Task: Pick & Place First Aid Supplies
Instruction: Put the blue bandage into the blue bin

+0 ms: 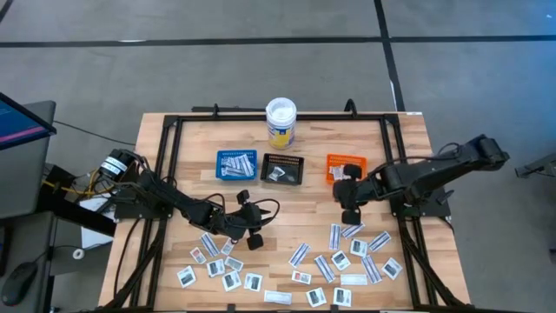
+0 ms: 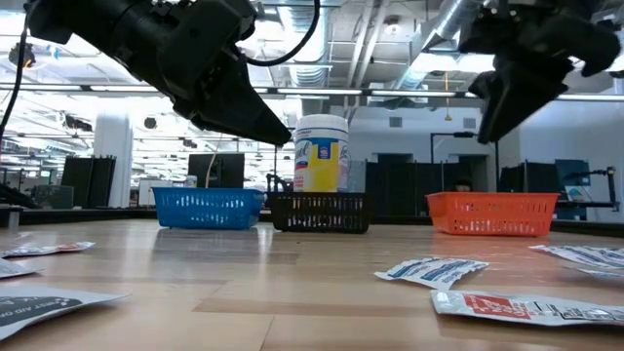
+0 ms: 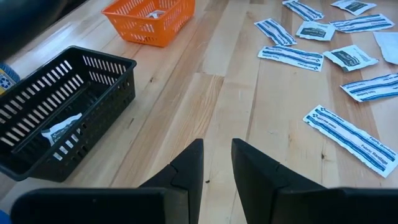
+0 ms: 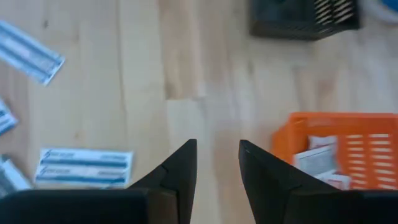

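The first aid supplies, small flat paper packets, lie spread over the near half of the table in a left group point(image 1: 217, 263) and a right group point(image 1: 352, 259). Some lie in the blue tray point(image 1: 236, 165), one in the black tray point(image 3: 62, 132), and some in the orange tray point(image 4: 318, 160). My left gripper point(image 3: 216, 152) is open and holds nothing; it hovers over bare wood near the black tray point(image 1: 283, 169). My right gripper point(image 4: 217, 152) is also open with nothing between its fingers. It points steeply down just beside the orange tray point(image 1: 345, 167).
A white-lidded tub with a yellow label point(image 1: 281, 122) stands at the far edge behind the trays. A black frame point(image 1: 165, 139) runs around the table's sides. Bare wood point(image 1: 304, 204) lies between the two grippers, in front of the trays.
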Tool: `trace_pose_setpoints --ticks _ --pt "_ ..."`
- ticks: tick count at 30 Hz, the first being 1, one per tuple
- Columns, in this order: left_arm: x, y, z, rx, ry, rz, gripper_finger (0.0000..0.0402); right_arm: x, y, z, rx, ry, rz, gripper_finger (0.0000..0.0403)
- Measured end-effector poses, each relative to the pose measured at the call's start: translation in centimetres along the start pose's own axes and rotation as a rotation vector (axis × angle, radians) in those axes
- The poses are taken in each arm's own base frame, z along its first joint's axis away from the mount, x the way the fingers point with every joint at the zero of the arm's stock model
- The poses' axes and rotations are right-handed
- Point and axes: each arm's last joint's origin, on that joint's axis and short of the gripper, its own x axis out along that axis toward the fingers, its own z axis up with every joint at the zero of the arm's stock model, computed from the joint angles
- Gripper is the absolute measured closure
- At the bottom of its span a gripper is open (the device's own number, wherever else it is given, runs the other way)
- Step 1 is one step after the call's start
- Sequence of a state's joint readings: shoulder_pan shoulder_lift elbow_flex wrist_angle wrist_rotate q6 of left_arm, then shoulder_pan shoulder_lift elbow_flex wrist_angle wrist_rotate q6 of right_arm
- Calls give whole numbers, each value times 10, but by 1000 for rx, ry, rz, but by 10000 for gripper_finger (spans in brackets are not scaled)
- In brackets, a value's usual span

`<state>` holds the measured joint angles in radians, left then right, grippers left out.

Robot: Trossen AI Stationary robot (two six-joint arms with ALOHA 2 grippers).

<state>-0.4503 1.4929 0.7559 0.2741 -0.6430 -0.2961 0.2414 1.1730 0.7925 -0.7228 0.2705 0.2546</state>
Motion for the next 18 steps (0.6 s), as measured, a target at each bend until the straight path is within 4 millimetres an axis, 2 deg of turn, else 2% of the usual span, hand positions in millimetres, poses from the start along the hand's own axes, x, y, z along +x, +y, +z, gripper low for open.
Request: trace_pose_setpoints --ticks 10,18 --pt "0 0 0 0 0 0 317 22 13 -2 -30 135 120 290" --pt "0 0 0 0 0 0 317 25 13 -1 -28 144 120 290"
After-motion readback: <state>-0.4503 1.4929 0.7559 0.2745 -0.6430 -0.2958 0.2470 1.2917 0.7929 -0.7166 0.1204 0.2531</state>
